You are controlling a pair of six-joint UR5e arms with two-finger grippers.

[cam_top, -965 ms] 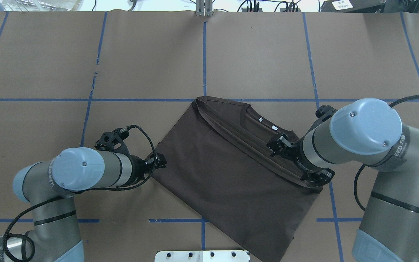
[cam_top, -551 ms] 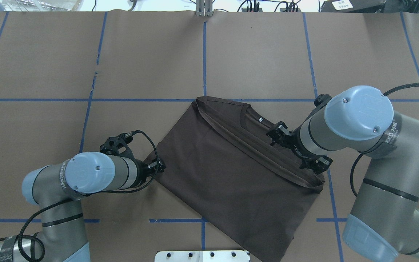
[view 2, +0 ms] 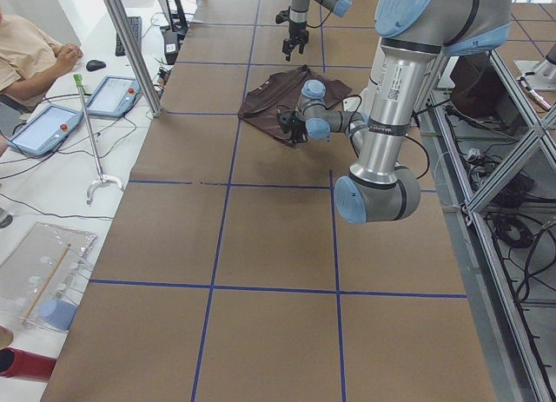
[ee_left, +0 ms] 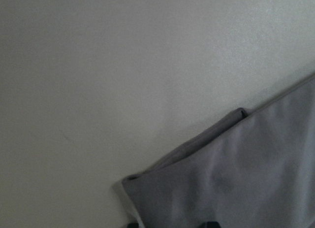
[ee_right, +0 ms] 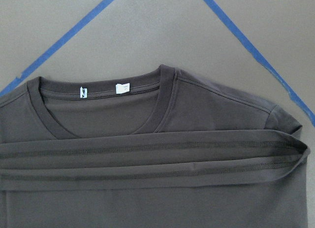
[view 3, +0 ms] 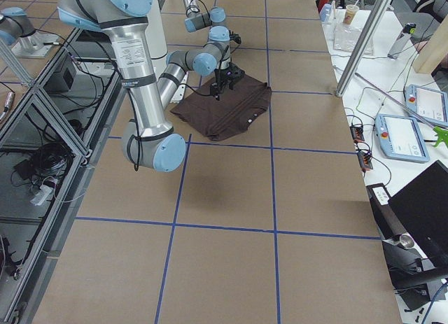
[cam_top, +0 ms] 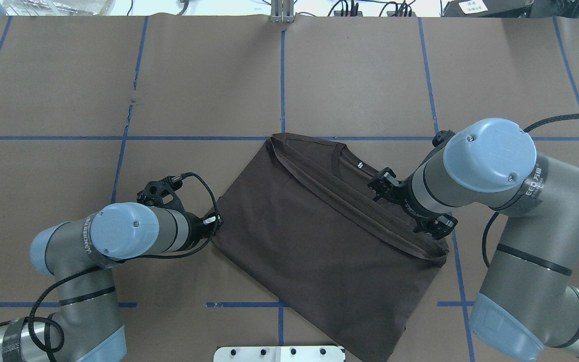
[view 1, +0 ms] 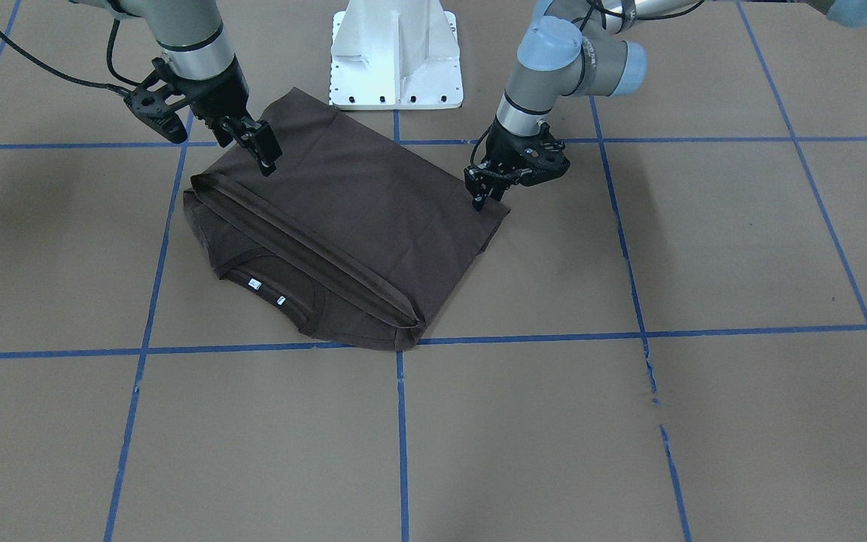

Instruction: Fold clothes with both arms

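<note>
The dark brown T-shirt (cam_top: 319, 236) lies folded on the table, its hem band laid just below the collar (ee_right: 162, 100) and the white neck tags (ee_right: 123, 88). My left gripper (cam_top: 215, 222) is low at the shirt's left corner, which is on the right in the front view (view 1: 481, 194). Its fingertips (ee_left: 211, 223) stand slightly apart at the corner of the cloth (ee_left: 246, 179), and it is closing. My right gripper (view 1: 262, 156) hangs open and empty above the shirt's right end, near the hem band. No fingers show in the right wrist view.
The white pedestal base (view 1: 396, 53) stands at the robot's edge, just behind the shirt. Blue tape lines (cam_top: 282, 75) cross the brown table cover. Tablets (view 2: 52, 128) and a seated person (view 2: 26, 55) are off the table's left end.
My right wrist has shifted slightly over the shirt's right end and now hides one neck tag. My left arm's elbow shifted right, while its gripper stayed at the left corner.
</note>
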